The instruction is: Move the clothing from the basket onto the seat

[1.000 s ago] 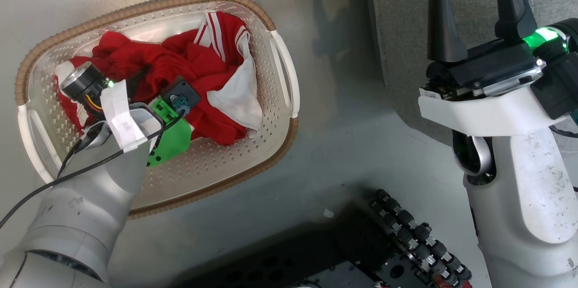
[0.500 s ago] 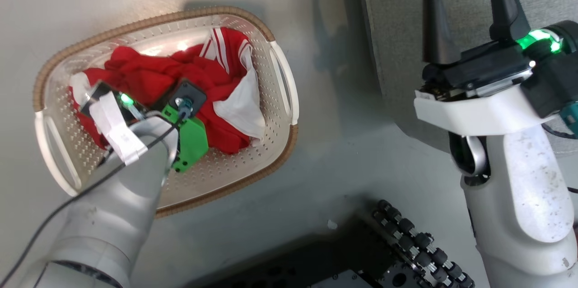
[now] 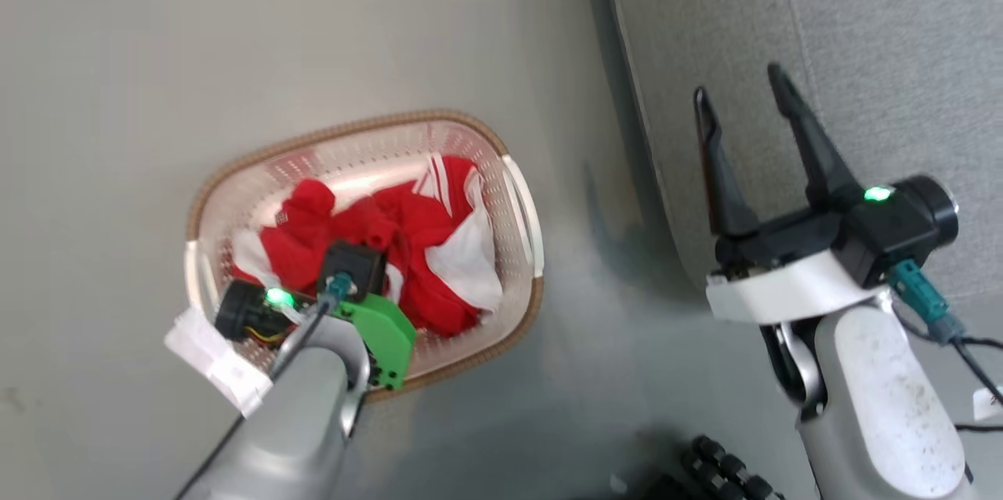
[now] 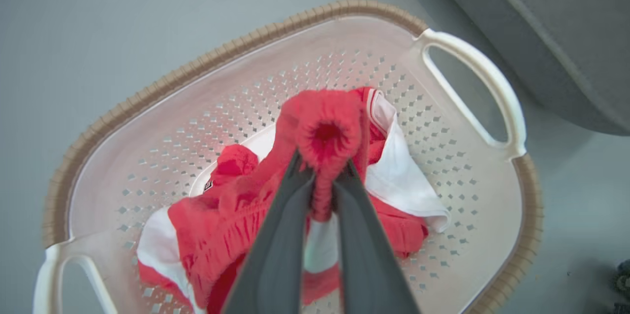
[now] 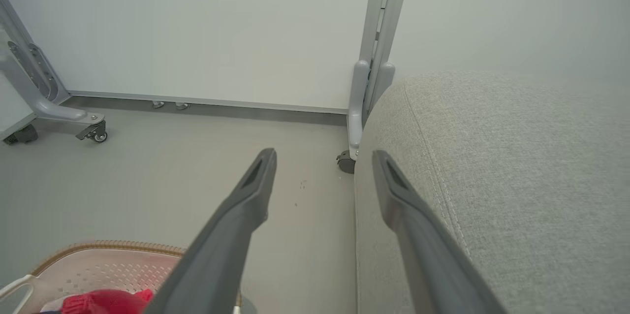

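Observation:
The cream basket (image 3: 345,132) with its brown rim stands on the floor, holding crumpled red clothing (image 3: 407,226) with white panels. In the left wrist view my left gripper (image 4: 322,176) is shut on a bunched red piece (image 4: 325,127), raised above the pile inside the basket (image 4: 197,68). My right gripper (image 3: 736,85) is open and holds nothing, its fingers over the left edge of the grey seat (image 3: 862,53). In the right wrist view the right gripper (image 5: 323,155) points past the seat (image 5: 517,181), with the basket (image 5: 108,250) and clothing (image 5: 98,301) at the lower left.
Bare grey floor (image 3: 196,30) surrounds the basket. My dark base with rollers (image 3: 721,469) shows at the bottom. Near the far wall stand a grey post with a caster (image 5: 369,82) beside the seat's corner and a wheeled frame leg (image 5: 49,107).
The head camera has moved, so the basket now looks smaller and lower. My left wrist has risen higher above the pile. The right gripper stays open.

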